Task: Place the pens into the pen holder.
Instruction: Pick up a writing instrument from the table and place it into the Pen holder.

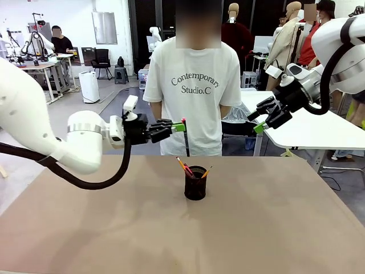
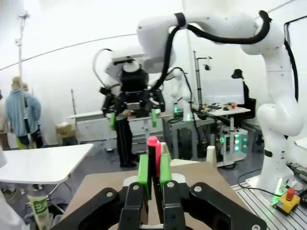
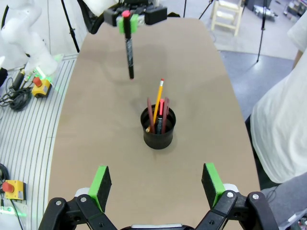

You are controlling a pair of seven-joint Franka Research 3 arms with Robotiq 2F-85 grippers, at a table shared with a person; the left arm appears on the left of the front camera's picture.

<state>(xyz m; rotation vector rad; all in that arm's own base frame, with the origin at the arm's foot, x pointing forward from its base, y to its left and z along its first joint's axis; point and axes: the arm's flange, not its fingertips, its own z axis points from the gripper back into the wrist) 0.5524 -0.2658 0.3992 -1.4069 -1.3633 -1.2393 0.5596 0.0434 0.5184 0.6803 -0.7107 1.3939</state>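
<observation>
The left pincer [image 1: 178,128] clamps a dark pen [image 1: 186,138] near its red top, hanging upright; the pen holder [image 1: 195,182] stands on the table [image 1: 85,228] below, slightly beyond. The right pincer [image 1: 263,118] is spread wide, holding nothing.

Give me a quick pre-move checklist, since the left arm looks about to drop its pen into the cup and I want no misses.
1. Left gripper shut on the pen: ok.
2. Pen hanging upright, tip down: ok.
3. Pen lined up over the cup: not ok, it looks off to one side.
4. Room in the cup beside the pencil and other pens: ok.
5. Right gripper open, high and away from the cup: ok.
6. Person's hands away from the cup: ok.
</observation>
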